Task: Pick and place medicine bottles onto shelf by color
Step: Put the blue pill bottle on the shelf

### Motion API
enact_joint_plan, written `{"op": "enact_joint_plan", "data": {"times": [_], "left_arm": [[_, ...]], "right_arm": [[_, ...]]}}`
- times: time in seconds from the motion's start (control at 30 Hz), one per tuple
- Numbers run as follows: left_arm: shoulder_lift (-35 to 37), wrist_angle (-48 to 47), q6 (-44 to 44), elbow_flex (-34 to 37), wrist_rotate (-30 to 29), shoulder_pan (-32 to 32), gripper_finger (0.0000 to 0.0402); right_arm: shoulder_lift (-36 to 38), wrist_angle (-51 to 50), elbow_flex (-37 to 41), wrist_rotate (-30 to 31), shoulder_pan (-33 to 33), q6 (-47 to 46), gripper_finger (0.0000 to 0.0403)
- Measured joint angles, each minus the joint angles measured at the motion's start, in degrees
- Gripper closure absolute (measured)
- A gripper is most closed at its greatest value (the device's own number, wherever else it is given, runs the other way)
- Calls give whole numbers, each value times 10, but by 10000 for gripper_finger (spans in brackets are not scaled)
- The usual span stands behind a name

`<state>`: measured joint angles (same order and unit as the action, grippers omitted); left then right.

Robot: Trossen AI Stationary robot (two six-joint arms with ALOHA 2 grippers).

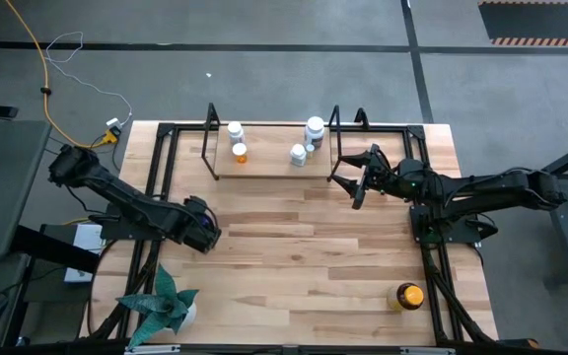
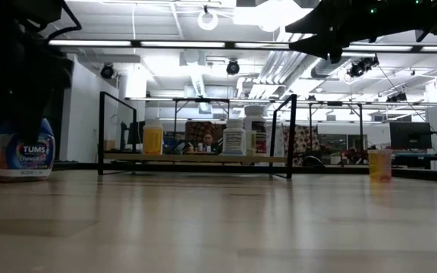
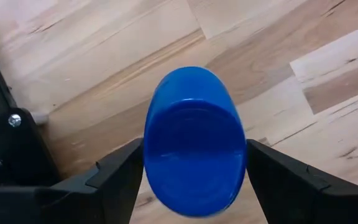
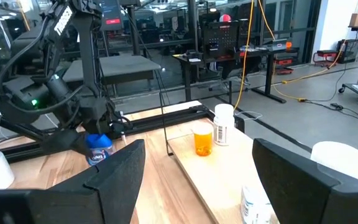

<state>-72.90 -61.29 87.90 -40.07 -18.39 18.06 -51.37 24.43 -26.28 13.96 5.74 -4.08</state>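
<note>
Left gripper, released, straddles the blue bottle at the surface's nine o'clock; next: clench, lift toward the shelf. Right gripper waits, released.

Your left gripper sits low over the table, fingers spread around the blue bottle. Your right gripper hovers open just beside the shelf
</note>
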Motion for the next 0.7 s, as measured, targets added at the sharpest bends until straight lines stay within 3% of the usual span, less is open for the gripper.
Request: {"op": "enact_joint_plan", "data": {"times": [0.4, 0.7], "left_arm": [[-66, 28, -24, 0, -16, 0, 144], [-71, 66, -64, -13, -16, 0, 233]], "right_arm": [[0, -2, 0, 0, 0, 0, 114], [0, 0, 0, 0, 0, 0, 114]]}}
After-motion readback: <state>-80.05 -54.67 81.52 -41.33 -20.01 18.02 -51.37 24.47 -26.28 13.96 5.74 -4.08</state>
